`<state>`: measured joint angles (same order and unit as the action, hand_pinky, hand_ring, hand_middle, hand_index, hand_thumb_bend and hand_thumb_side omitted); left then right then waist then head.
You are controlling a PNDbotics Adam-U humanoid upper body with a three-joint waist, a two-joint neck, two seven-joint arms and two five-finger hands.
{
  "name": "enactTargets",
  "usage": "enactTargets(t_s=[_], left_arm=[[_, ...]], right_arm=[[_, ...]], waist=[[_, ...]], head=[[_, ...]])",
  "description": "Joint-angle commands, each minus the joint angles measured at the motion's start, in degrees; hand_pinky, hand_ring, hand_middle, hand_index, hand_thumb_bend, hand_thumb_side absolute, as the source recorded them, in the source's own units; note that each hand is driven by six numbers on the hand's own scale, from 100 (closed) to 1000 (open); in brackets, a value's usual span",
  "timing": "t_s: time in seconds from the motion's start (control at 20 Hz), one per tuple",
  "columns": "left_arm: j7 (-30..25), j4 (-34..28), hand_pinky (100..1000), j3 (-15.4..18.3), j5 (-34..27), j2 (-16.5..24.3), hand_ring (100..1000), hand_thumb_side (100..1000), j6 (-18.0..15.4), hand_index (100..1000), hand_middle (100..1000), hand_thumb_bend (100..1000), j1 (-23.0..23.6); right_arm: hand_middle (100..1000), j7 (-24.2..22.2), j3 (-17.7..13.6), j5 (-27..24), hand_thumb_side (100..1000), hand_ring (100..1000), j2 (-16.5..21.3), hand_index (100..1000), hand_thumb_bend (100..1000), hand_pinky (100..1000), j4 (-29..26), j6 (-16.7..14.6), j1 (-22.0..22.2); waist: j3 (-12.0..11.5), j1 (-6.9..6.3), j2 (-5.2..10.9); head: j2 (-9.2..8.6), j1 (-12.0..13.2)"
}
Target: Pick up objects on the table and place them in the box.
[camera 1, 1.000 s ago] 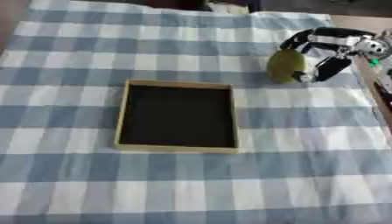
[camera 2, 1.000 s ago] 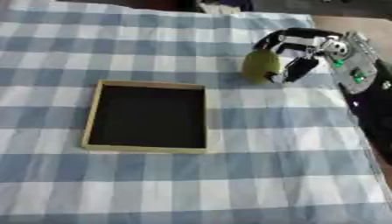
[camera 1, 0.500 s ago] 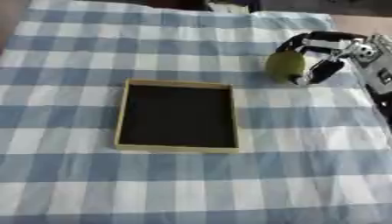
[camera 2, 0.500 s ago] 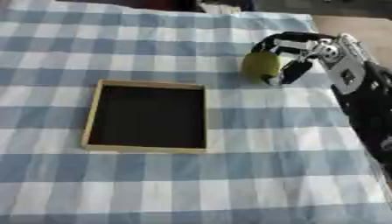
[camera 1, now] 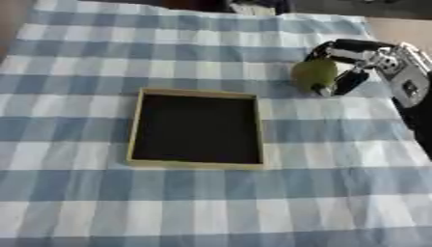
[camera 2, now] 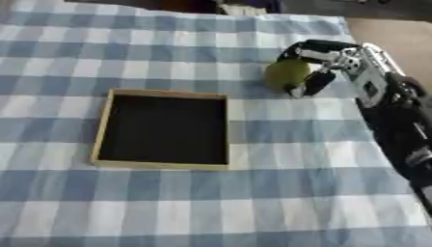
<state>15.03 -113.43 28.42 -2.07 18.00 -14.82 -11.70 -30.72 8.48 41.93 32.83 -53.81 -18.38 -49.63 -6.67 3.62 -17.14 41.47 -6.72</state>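
Note:
A round yellow-green fruit (camera 1: 313, 75) rests on the checked cloth at the right, with my right hand (camera 1: 363, 60) curled round it from the right side, fingers over its top and thumb under it. The arm (camera 2: 397, 120) runs in along the right edge. The box (camera 1: 197, 127) is a shallow rectangular tray with a tan rim and a black floor, lying in the middle of the table with nothing in it. The fruit is up and to the right of the box's far right corner. My left hand shows in neither view.
A blue and white checked cloth (camera 1: 101, 58) covers most of the table. Its right edge (camera 2: 358, 38) gives way to bare brown table top beside my arm. Something pale lies at the table's far edge (camera 1: 253, 7).
My right hand has come down a little at the fruit, and the arm has come further into view.

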Motion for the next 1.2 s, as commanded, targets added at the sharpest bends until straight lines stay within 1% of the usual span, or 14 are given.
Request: enactTargets(t_s=[0.05,0.1,0.15,0.2,0.25,0.35,0.4,0.45,0.55,0.6,0.7,0.8,0.9,1.2], left_arm=[[-0.14,-1.16,636,0.19,-0.24,0.76,517,537,-0.09,821,704,100,-0.61],[-0.14,-1.16,636,0.18,-0.24,0.76,517,537,-0.08,821,704,100,-0.61],[-0.14,-1.16,636,0.19,-0.24,0.77,517,537,-0.08,821,704,100,-0.61],[-0.14,-1.16,636,0.19,-0.24,0.77,517,537,-0.08,821,704,100,-0.61],[-0.13,-1.16,636,0.20,-0.24,0.79,518,536,-0.08,821,704,100,-0.62],[-0.10,-1.16,636,0.22,-0.23,0.83,518,536,-0.08,821,704,100,-0.64],[-0.07,-1.16,636,0.23,-0.23,0.86,518,536,-0.08,821,704,100,-0.64],[-0.06,-1.16,636,0.23,-0.22,0.88,518,536,-0.06,821,704,100,-0.66],[-0.04,-1.16,636,0.22,-0.20,0.93,518,536,-0.02,821,704,100,-0.69],[-0.02,-1.16,637,0.22,-0.20,0.95,519,536,0.00,821,704,100,-0.70],[0.01,-1.16,637,0.21,-0.18,1.01,519,535,0.00,821,704,100,-0.71],[0.07,-1.16,637,0.21,-0.17,1.08,519,535,0.00,821,704,100,-0.69],[0.08,-1.16,637,0.18,-0.16,1.13,519,535,0.04,821,704,100,-0.67],[0.05,-1.16,637,0.11,-0.14,1.21,519,535,0.10,821,704,100,-0.62]], right_arm=[[743,1.88,-0.03,0.56,100,816,0.83,809,242,744,0.15,-0.39,-0.20],[704,2.61,-0.01,0.33,100,801,0.82,774,248,731,-0.09,-0.56,-0.19],[704,3.37,0.03,0.11,100,801,0.84,774,248,731,-0.29,-0.68,-0.14],[647,4.29,-0.02,-0.16,100,781,0.88,727,258,712,-0.58,-0.72,-0.12],[619,5.48,-0.07,-0.52,100,772,0.96,702,263,705,-1.03,-0.69,-0.01],[589,7.83,-0.03,-1.42,100,760,1.27,673,268,698,-2.22,-0.70,0.32],[558,9.02,-0.07,-1.84,100,743,1.51,641,263,687,-2.96,-0.67,0.48],[555,10.24,-0.10,-2.19,100,740,1.77,637,261,686,-3.76,-0.61,0.69],[506,13.00,-0.30,-2.94,100,693,2.32,580,199,642,-5.46,-0.24,1.09],[496,14.25,-0.31,-3.34,100,658,2.57,549,122,595,-6.33,-0.08,1.29],[496,16.10,-0.32,-3.98,100,629,3.10,525,100,575,-8.30,0.08,1.58],[486,17.65,-0.27,-4.48,100,615,3.70,498,100,571,-10.96,0.09,1.77],[484,18.53,-0.08,-4.99,100,610,4.20,496,100,570,-13.41,0.14,1.87],[487,17.70,0.89,-7.56,100,606,5.10,500,100,573,-20.93,-0.67,1.23]], waist=[[0.02,-0.37,0.74],[0.04,-0.38,0.76],[0.05,-0.38,0.77],[0.06,-0.39,0.80],[0.06,-0.39,0.82],[0.08,-0.36,0.87],[0.12,-0.33,0.91],[0.15,-0.29,0.96],[0.24,-0.19,1.10],[0.26,-0.17,1.17],[0.29,-0.15,1.29],[0.34,-0.13,1.42],[0.40,-0.08,1.56],[0.44,0.05,1.78]], head=[[-0.47,-0.08],[-0.50,-0.09],[-0.52,-0.09],[-0.54,-0.07],[-0.57,-0.05],[-0.56,0.02],[-0.56,0.05],[-0.56,0.06],[-0.59,0.12],[-0.63,0.15],[-0.71,0.21],[-0.71,0.21],[-0.69,0.17],[-0.52,0.15]])
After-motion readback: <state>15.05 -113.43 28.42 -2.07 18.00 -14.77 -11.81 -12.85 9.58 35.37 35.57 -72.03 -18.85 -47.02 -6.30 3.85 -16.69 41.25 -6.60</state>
